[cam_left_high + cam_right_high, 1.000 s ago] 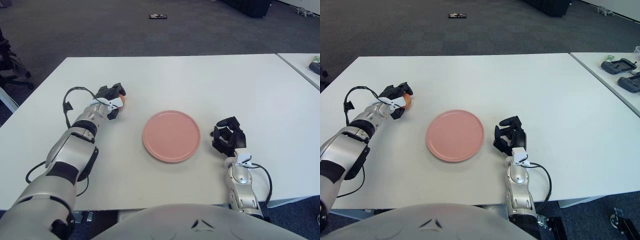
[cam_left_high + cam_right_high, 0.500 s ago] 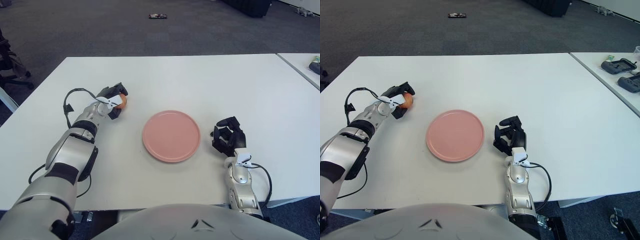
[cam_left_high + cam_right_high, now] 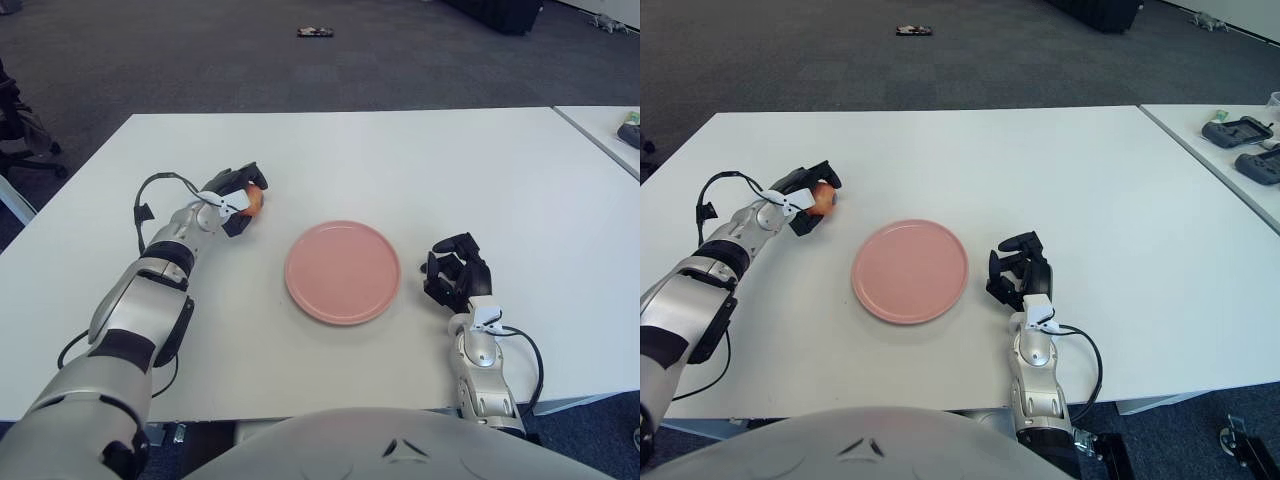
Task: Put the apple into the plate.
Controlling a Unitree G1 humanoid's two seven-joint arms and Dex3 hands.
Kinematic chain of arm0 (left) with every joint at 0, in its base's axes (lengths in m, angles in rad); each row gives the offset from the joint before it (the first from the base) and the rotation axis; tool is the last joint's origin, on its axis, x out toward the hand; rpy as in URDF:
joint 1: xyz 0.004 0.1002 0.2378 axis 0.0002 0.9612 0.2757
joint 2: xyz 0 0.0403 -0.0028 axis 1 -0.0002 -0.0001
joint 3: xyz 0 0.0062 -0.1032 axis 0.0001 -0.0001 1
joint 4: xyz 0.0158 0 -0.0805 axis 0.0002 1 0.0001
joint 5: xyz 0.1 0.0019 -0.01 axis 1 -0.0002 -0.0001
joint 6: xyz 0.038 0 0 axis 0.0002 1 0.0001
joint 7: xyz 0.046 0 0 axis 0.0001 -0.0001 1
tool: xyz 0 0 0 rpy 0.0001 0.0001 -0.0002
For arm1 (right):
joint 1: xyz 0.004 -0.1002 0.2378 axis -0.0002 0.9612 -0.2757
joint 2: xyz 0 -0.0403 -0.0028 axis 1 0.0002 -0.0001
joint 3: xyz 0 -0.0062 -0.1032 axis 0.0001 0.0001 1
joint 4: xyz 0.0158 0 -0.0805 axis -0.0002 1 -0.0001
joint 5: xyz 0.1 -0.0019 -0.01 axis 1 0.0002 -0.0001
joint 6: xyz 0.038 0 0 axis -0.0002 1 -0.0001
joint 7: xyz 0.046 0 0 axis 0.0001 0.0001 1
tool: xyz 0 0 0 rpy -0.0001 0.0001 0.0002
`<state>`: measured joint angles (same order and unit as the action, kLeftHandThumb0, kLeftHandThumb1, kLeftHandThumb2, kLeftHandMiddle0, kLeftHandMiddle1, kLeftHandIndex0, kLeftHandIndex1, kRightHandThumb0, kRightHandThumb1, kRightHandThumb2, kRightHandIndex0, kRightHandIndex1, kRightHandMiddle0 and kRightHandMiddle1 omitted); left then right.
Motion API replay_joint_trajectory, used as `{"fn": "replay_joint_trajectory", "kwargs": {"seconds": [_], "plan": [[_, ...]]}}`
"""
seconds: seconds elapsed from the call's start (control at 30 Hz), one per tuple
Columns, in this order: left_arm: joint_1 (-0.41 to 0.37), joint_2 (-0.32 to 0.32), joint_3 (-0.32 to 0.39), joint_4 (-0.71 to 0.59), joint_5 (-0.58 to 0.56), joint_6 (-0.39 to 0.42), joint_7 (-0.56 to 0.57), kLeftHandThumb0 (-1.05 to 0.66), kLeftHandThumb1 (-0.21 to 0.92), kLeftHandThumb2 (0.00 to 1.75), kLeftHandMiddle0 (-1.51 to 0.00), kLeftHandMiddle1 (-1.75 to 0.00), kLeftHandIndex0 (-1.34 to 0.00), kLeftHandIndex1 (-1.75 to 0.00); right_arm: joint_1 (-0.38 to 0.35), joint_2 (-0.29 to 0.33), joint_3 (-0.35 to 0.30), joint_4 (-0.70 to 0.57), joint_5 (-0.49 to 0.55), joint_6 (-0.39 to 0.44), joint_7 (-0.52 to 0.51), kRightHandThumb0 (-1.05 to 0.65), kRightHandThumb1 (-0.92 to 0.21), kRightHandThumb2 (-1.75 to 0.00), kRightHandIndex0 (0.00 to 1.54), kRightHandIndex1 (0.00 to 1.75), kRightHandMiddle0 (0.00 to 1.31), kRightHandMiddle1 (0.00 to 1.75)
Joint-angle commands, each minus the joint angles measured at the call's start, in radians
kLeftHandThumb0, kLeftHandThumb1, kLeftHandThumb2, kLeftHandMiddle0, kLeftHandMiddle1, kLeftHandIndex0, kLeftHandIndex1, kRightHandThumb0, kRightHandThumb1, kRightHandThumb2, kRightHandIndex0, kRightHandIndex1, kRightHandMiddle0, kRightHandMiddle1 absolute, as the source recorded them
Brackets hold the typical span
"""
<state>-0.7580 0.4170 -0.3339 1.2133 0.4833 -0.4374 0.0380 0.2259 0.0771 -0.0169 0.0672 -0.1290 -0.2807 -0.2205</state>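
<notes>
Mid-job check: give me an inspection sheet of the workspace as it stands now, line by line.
Surface: white table, flat.
Job's things: apple held left of the pink plate; plate holds nothing.
Clutter: nothing seen on this table.
Hands: left hand closed on the apple; right hand idle, right of the plate, fingers curled.
Cables: black cable looped at the left wrist; another at the right forearm.
Surroundings: dark carpet; second table on the right carrying dark devices.

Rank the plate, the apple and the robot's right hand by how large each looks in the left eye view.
1. Plate, clearly largest.
2. Right hand, beside the plate; being nearer the camera may exaggerate it.
3. Apple, smallest, partly hidden in the left hand grasping it.
</notes>
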Motion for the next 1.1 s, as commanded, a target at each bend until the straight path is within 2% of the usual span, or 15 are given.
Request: {"fn": "replay_joint_trajectory", "kwargs": {"seconds": [0.0,0.2,0.33,0.57,0.8,1.07], "plan": [[0.010,0.027,0.002,-0.038,0.005,-0.034,0.011,0.00,-0.01,1.64,-0.91,-1.60,-0.63,-1.75,-0.010,0.000,-0.004,0.018,0.007,0.001,0.002,-0.39,-0.64,-0.92,0.63,1.38,0.37,1.75],[0.025,0.037,0.003,-0.082,0.009,-0.065,0.025,0.00,-0.01,1.64,-0.91,-1.59,-0.63,-1.75,-0.012,-0.002,-0.002,0.020,0.003,0.001,0.001,-0.39,-0.64,-0.92,0.63,1.38,0.37,1.75],[0.051,0.056,0.010,-0.170,0.009,-0.094,0.036,0.00,-0.01,1.65,-0.92,-1.59,-0.63,-1.75,-0.012,-0.001,-0.002,0.021,0.008,-0.002,0.004,-0.39,-0.63,-0.92,0.63,1.38,0.37,1.75],[0.141,0.080,0.036,-0.416,0.011,-0.085,0.039,0.00,-0.02,1.65,-0.92,-1.60,-0.64,-1.75,-0.010,-0.001,-0.004,0.025,0.010,-0.007,0.005,-0.39,-0.63,-0.93,0.62,1.39,0.37,1.75],[0.222,0.069,0.047,-0.622,0.023,-0.087,0.056,0.00,-0.02,1.66,-0.92,-1.60,-0.64,-1.75,-0.008,-0.004,-0.002,0.020,0.000,0.015,0.003,-0.39,-0.62,-0.94,0.59,1.41,0.38,1.75],[0.320,0.060,0.056,-0.827,0.000,-0.108,0.010,0.00,-0.02,1.66,-0.91,-1.61,-0.64,-1.75,-0.008,-0.005,0.000,0.021,-0.007,0.022,-0.001,-0.39,-0.64,-0.91,0.59,1.41,0.36,1.75]]}}
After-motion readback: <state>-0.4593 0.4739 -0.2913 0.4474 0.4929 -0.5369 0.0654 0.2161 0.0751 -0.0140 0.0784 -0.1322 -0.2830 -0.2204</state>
